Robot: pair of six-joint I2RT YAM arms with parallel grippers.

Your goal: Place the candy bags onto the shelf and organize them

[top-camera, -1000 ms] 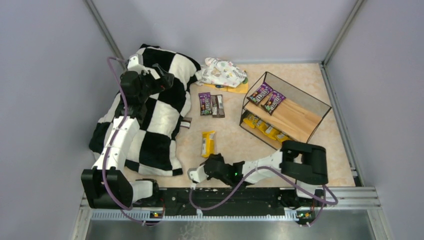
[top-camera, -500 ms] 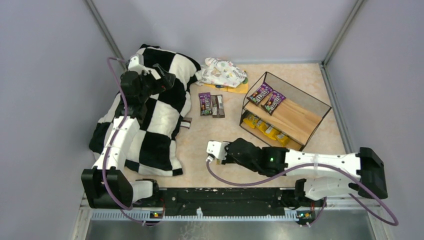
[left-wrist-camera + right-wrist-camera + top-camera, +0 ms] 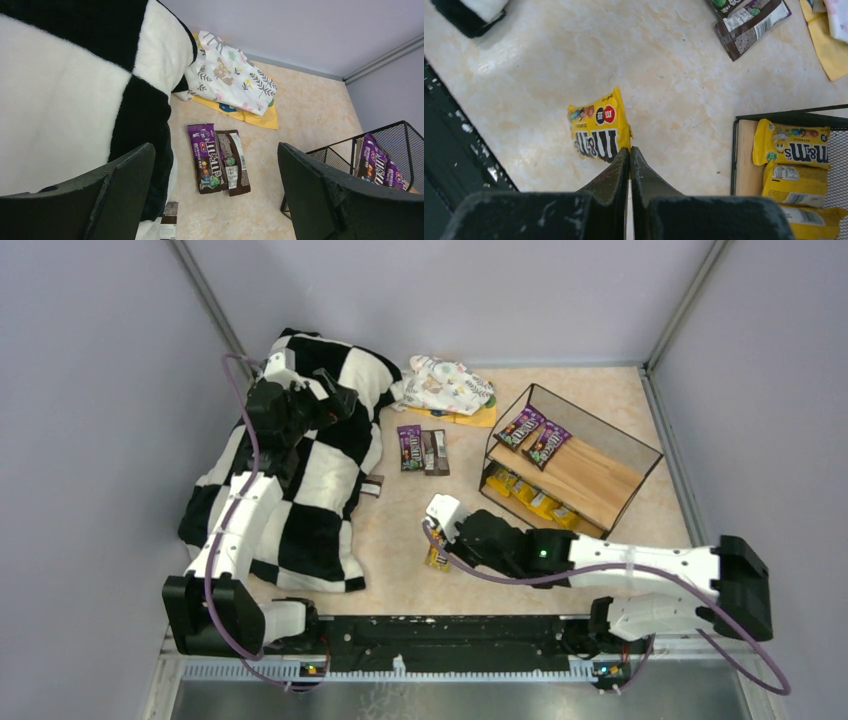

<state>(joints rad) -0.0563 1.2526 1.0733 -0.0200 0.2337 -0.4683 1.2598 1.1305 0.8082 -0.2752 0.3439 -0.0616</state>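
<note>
Right hand (image 3: 630,150) is clamped on one edge of the yellow bag (image 3: 598,131), raised over the counter (image 3: 674,75) short of the shelf (image 3: 735,150), so I'd move gently, keep that thin grip firm, and lay it flat beside the shelved yellow bags (image 3: 791,145).

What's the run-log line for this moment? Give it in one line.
right end effector: shut on yellow candy bag | left end effector: open, above blanket | shelf: purple bags top, yellow bags bottom
</note>
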